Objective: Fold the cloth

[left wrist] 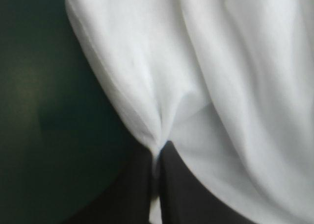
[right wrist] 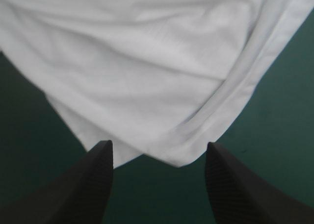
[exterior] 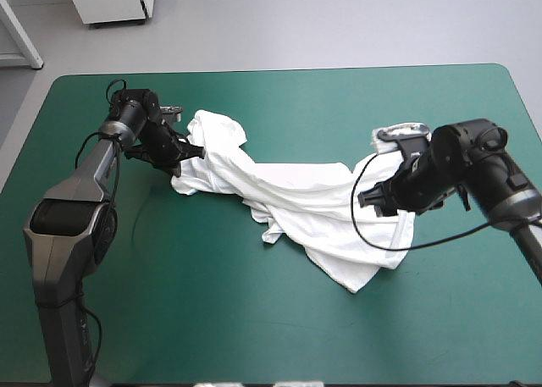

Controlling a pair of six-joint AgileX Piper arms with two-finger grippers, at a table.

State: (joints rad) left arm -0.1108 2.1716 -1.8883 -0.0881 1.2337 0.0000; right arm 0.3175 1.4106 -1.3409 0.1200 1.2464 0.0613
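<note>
1. There is one white T-shirt (exterior: 288, 196), one desk (exterior: 254, 328) under a teal-green cover, and two grippers: the left gripper (exterior: 185, 152) and the right gripper (exterior: 369, 199).
2. In its own wrist view, the left gripper's black fingers (left wrist: 191, 194) are pressed together on a pinch of the T-shirt. A thin strip of white runs down between them. From the tips the fabric gathers into tight pleats and fans out ahead.
3. The right gripper's black fingers (right wrist: 83, 185) stand wide apart and hold nothing. A rounded, doubled-over edge of the T-shirt lies just ahead of the tips, in line with the gap between them. Bare teal-green cover shows between the fingers. The tips do not touch the cloth.
4. In the high view the T-shirt lies on the desk as one long, rumpled band.
   - It starts in the upper left of the frame, at the left gripper.
   - It runs down to the right of centre and widens beneath the right gripper.
   - It ends in a loose corner toward the lower right of centre.
   - It is twisted and creased, not folded, and lies clear of every desk edge.
</note>
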